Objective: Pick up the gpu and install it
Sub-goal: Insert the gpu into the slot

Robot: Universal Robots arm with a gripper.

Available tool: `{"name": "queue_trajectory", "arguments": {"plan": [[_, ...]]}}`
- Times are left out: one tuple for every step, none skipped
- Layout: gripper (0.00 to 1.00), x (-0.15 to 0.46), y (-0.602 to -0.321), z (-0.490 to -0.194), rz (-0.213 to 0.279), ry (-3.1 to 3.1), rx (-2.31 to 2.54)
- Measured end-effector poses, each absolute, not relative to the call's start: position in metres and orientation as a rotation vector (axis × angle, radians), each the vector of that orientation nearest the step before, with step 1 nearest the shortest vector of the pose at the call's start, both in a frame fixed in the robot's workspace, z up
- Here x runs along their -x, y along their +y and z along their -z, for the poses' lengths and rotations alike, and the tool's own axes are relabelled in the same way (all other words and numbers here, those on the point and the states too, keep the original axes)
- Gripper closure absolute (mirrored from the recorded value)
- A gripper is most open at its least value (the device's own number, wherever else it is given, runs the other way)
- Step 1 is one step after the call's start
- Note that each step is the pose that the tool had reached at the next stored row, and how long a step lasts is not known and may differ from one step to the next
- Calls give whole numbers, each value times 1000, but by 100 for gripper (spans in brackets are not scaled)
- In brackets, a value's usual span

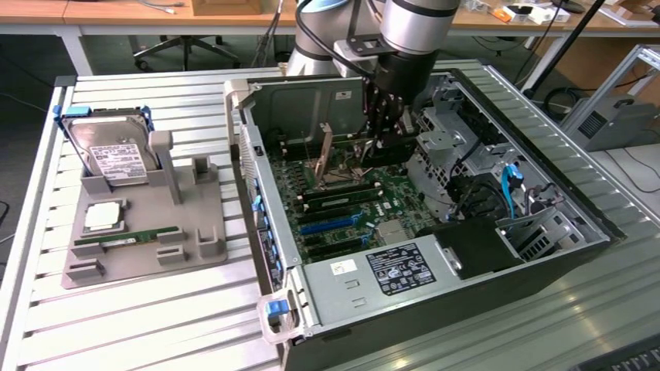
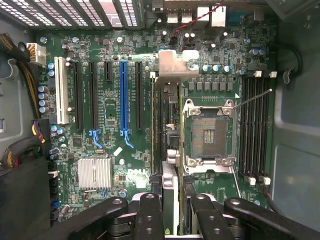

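Note:
Inside the open computer case [image 1: 577, 209], my gripper [image 1: 386, 127] reaches down from above. It is shut on the gpu [image 2: 170, 150], a thin dark card seen edge-on between my fingers [image 2: 150, 205]. The card's silvery metal end [image 2: 175, 62] points toward the vented rear wall. In the exterior view the gpu [image 1: 326, 153] stands upright to the left of the gripper, above the motherboard [image 1: 387, 205]. It hangs over the strip between the long expansion slots and the CPU socket [image 2: 209, 134], to one side of the blue slot [image 2: 123, 97].
Outside the case, a grey holder [image 1: 144, 259] carries a silver hard drive [image 1: 113, 158], a square chip [image 1: 103, 217] and a green memory stick [image 1: 126, 240]. A drive cage [image 1: 454, 131], cables [image 1: 508, 189] and the power supply [image 1: 397, 270] crowd the case.

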State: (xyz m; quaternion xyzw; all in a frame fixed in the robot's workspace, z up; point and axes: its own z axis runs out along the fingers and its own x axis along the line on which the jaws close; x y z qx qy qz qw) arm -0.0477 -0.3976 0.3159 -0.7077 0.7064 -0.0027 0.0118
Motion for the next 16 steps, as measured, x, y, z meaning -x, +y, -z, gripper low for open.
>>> {"name": "queue_trajectory", "arguments": {"plan": [[73,48,-398,-316,8,2203,2207],[73,48,-398,-315,8,2203,2207],[73,48,-398,-315,8,2203,2207],[73,48,-398,-315,8,2203,2207],[73,48,-398,-315,8,2203,2207],[73,48,-398,-315,8,2203,2207],[73,48,-398,-314,8,2203,2207],[73,48,-398,-314,8,2203,2207],[73,48,-398,-314,8,2203,2207],[73,48,-398,-314,8,2203,2207],[73,48,-398,-313,8,2203,2207],[73,48,-398,-313,8,2203,2207],[73,48,-398,-313,8,2203,2207],[73,48,-398,-313,8,2203,2207],[73,48,-398,-313,8,2203,2207],[73,48,-398,-313,8,2203,2207]]}}
